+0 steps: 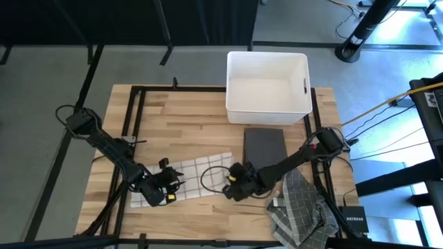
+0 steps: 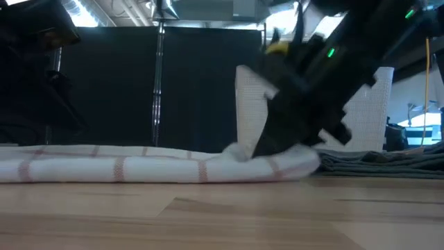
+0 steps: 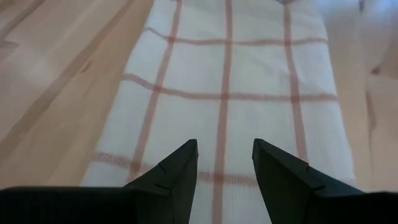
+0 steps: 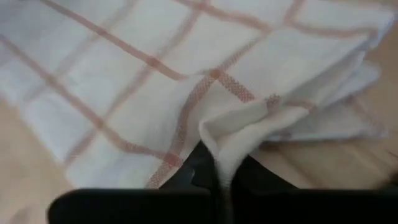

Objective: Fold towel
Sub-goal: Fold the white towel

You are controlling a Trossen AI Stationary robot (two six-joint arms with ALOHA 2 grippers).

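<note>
A: Where is the towel right now?

B: The white towel with the reddish-brown grid (image 1: 197,174) lies flat on the wooden tabletop (image 1: 187,114), near the front edge, stretched between the two arms.

A: And the right claw?

B: The right claw (image 1: 234,188) sits at the towel's right end, its fingers pressed together on a pinched fold of cloth; the right wrist view shows that fold standing up between them.

A: The left one?

B: The left claw (image 3: 224,163) is low over the towel's left end, fingers apart, nothing between them but the cloth lying flat underneath.

A: Anything else on the tabletop?

B: A white plastic bin (image 1: 267,86) at the back, a dark grey folded cloth (image 1: 264,146) just in front of it, and a crumpled grey checked towel (image 1: 299,207) at the front right corner.
</note>
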